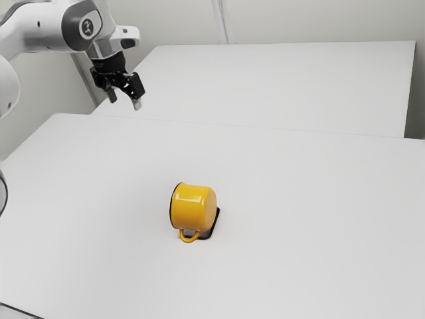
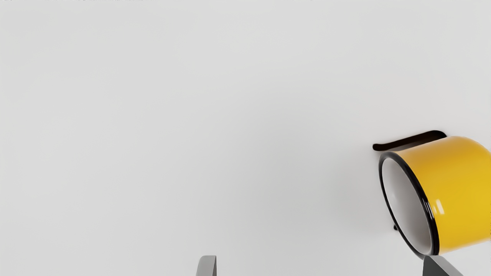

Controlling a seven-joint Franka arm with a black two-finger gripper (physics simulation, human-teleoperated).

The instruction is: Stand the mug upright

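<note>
My gripper (image 1: 125,102) hangs high over the table's far left part in the exterior view, open and holding nothing. The yellow mug (image 1: 192,207) lies on its side, its black-rimmed mouth facing the exterior view's left and its handle pointing toward that camera. In the wrist view, my gripper (image 2: 320,265) has its two fingertips wide apart, and the mug (image 2: 456,191) is beyond one of them, its pale inside visible. The mug's base runs out of the wrist view. A gap separates mug and gripper in the exterior view.
The white table (image 1: 299,232) bears the mug. A dark, flat, thin-edged shape (image 1: 216,224) lies beside and partly under the mug. Another white surface (image 1: 279,86) stands behind the table, with pale walls around it.
</note>
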